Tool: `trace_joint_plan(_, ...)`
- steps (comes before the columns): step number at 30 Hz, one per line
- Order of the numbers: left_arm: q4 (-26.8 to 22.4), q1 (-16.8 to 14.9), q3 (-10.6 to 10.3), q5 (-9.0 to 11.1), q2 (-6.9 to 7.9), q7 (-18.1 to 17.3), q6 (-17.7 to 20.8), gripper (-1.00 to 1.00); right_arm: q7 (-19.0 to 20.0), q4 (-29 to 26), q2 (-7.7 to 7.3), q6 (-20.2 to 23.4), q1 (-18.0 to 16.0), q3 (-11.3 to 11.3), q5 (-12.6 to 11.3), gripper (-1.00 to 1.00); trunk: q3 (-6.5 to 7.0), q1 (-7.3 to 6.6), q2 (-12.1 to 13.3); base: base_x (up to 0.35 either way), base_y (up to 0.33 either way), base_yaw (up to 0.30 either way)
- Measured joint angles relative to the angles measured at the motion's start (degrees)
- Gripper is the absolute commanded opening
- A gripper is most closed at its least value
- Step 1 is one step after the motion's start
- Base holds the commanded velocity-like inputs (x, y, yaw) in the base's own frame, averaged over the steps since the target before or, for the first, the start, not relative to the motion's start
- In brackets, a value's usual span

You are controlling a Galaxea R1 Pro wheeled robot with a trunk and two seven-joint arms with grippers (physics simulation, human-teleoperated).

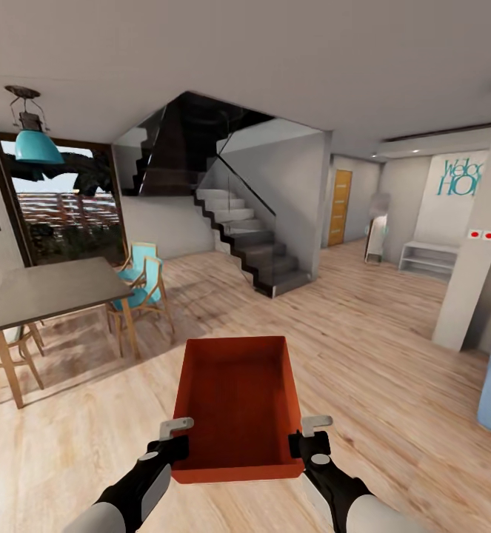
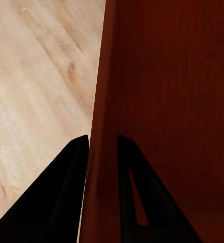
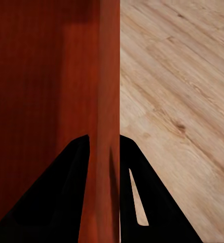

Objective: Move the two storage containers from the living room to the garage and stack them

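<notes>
**Bin carried over plank floor, both grippers pinching its walls**

Light wood planks (image 1: 363, 348) run across an open room. From the head view, a dark staircase (image 1: 249, 244) with glass rail rises at the middle, a grey table (image 1: 49, 289) with wooden chairs, two of them teal (image 1: 145, 277), stands at the left below a teal lamp (image 1: 34, 144), and a window (image 1: 64, 203) shows behind them. At the right are a white pillar (image 1: 478, 259), a low white shelf (image 1: 426, 259), an orange door (image 1: 339, 207) and teal wall lettering (image 1: 460, 178).

An orange-red bin (image 1: 238, 396), open and empty, hangs in front of the robot above the planks. The left gripper (image 1: 172, 438) grips its left wall near the close corner; the right gripper (image 1: 308, 437) grips the right wall opposite.

The wrist views give what the head view cannot: how each grip sits. In the left wrist view, the gripper (image 2: 102, 144) has one black finger outside the wall and one inside, closed tight on the thin edge of the bin (image 2: 168, 101), with floor (image 2: 36, 91) beyond. In the right wrist view, the gripper (image 3: 104, 144) straddles the wall of the bin (image 3: 41, 91) likewise, clamped narrow, with floor (image 3: 183, 101) past it.
</notes>
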Motion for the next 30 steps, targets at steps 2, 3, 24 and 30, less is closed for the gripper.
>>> trace_joint_plan(2,-0.1,0.0,0.0,0.0,0.01,0.0,0.0,-1.00,0.0,0.0,0.02,-0.1,0.0,0.0,0.0,-1.00,0.00,0.00,0.0,0.323,0.000,0.000)
trace_joint_plan(3,-0.1,0.0,0.0,0.0,0.00,0.0,0.0,-1.00,-0.1,0.0,0.02,-0.1,0.0,0.0,0.0,-1.00,0.00,0.00,0.0,0.323,0.000,0.000)
trace_joint_plan(24,0.0,0.0,0.0,0.0,-0.01,0.0,0.0,-1.00,-0.1,0.0,0.01,0.0,0.0,0.0,0.0,-1.00,0.00,0.00,0.0,0.323,0.000,-0.223)
trace_joint_plan(30,0.0,0.0,0.0,0.0,0.01,0.0,0.0,-1.00,-0.1,0.0,0.02,0.0,0.0,0.0,0.0,-1.00,0.00,0.00,0.0,0.323,0.000,-0.089)
